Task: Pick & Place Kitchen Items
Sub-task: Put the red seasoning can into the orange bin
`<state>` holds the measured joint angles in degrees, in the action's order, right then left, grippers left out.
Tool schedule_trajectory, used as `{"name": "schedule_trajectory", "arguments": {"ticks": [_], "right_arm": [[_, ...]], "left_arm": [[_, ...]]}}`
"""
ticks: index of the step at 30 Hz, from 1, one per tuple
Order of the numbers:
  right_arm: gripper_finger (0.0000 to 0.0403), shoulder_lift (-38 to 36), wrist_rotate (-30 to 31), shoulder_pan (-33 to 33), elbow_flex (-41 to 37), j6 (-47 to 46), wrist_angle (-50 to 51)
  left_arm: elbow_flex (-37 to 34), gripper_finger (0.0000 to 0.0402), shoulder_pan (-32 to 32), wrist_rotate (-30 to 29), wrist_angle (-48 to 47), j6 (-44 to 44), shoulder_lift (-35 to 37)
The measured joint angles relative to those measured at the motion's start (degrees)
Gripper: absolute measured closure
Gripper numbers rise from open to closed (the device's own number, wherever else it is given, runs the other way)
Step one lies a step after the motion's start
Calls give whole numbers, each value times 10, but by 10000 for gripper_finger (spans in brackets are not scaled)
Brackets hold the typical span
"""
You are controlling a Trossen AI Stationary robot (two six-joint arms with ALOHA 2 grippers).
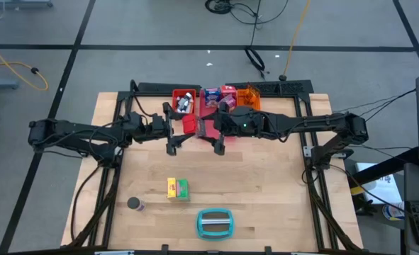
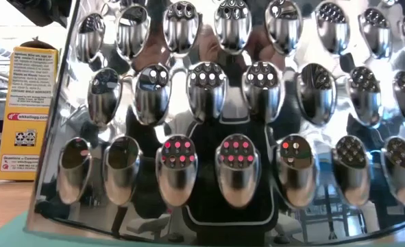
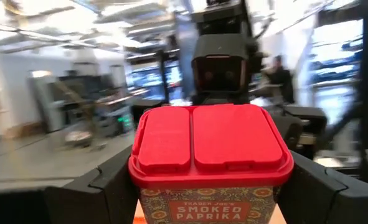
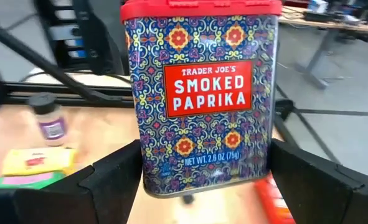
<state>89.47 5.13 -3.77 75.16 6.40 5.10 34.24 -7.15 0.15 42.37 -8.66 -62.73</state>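
A smoked paprika tin with a red lid hangs upright over the middle of the table, between both arms. My left gripper reaches in from the table's left and is shut on the tin. My right gripper comes from the table's right and is open, one finger on each side of the tin. Yellow and green boxes and a small dark-capped bottle rest on the wood nearer the front. My left gripper pinches the tin's two narrow sides just below the lid between its two fingers. The fingers come in about level from the table's left. The tin stays upright, lid up, its bottom lifted clear of the table. My right gripper's fingers stand close beside the tin's narrow sides; whether they touch it I cannot tell.
Red and orange trays and several small boxes crowd the far edge behind the grippers. A teal-and-grey grater lies near the front edge and fills the low view. A yellow box shows beside it.
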Motion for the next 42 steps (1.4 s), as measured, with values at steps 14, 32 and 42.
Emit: {"name": "schedule_trajectory", "arguments": {"ticks": [14,32,42], "right_arm": [[81,13,-3,-17,-4,1,9],[81,-2,-6,-26,-2,24,-3],[81,-4,-6,-25,1,-13,60]], "left_arm": [[5,118,-17,47,-8,34,-32],[3,118,-18,54,13,45,-82],[-1,118,-30,-28,-59,22,-86]]}}
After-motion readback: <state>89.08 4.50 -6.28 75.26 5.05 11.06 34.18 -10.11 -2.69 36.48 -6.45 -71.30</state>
